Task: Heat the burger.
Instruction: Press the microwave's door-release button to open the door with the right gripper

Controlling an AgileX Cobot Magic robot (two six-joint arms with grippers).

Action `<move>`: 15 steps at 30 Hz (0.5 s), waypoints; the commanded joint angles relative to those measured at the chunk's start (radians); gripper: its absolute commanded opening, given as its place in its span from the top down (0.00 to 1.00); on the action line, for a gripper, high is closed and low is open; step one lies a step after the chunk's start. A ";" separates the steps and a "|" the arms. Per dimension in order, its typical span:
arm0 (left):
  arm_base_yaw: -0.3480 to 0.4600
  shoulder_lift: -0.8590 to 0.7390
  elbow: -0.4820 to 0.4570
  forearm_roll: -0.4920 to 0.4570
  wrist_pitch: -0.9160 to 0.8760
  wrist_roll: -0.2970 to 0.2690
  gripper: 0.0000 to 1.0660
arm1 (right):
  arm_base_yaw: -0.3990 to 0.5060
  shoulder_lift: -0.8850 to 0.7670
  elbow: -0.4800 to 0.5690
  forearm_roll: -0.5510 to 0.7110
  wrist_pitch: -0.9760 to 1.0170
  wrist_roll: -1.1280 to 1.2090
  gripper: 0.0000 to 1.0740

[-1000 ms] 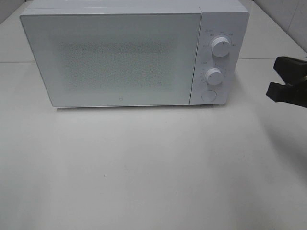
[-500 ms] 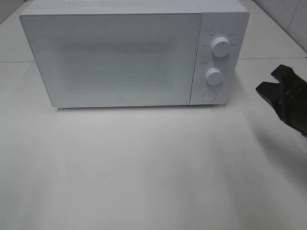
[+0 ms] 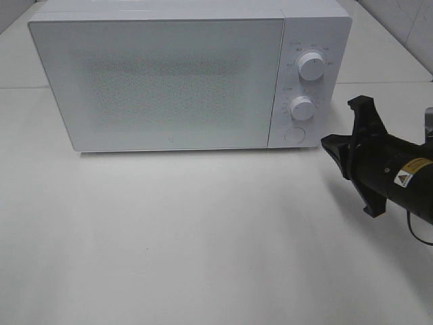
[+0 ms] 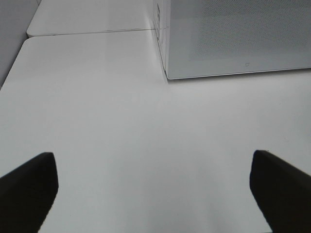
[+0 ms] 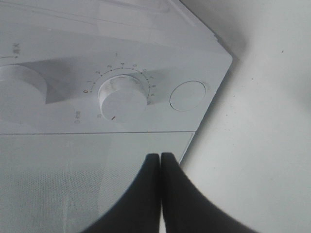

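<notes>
**Burger out of sight, microwave door shut**

We find the burger in none of our views. It may sit behind the frosted door [image 3: 159,81] of the microwave [image 3: 318,20], but we cannot tell. Our right gripper [image 5: 160,158], tips pressed together, hangs near the round button [image 5: 187,95]. Our left gripper [image 4: 155,182] is spread wide above the table [image 4: 121,121].

Burger: not visible in any view. White box-shaped microwave oven [image 3: 189,78]: upright, at rear of white surface [image 3: 203,237]; frosted door [image 3: 155,84] shut; ctrl knobs [image 3: 311,66] on R side.
</notes>
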State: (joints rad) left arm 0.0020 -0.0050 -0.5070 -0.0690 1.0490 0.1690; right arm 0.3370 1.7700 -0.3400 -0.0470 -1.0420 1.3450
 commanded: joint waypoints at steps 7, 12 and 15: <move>0.001 -0.017 0.001 -0.002 -0.001 -0.005 0.02 | 0.023 0.137 -0.152 0.011 0.040 0.180 1.00; 0.001 -0.017 0.001 -0.002 -0.001 -0.005 0.02 | 0.063 0.185 -0.213 0.053 0.070 0.219 1.00; 0.001 -0.017 0.001 -0.002 -0.001 -0.005 0.02 | 0.071 0.211 -0.236 0.091 0.070 0.230 1.00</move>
State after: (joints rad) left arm 0.0020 -0.0050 -0.5070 -0.0690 1.0490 0.1690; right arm 0.4000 1.9640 -0.5520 0.0100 -0.9810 1.5620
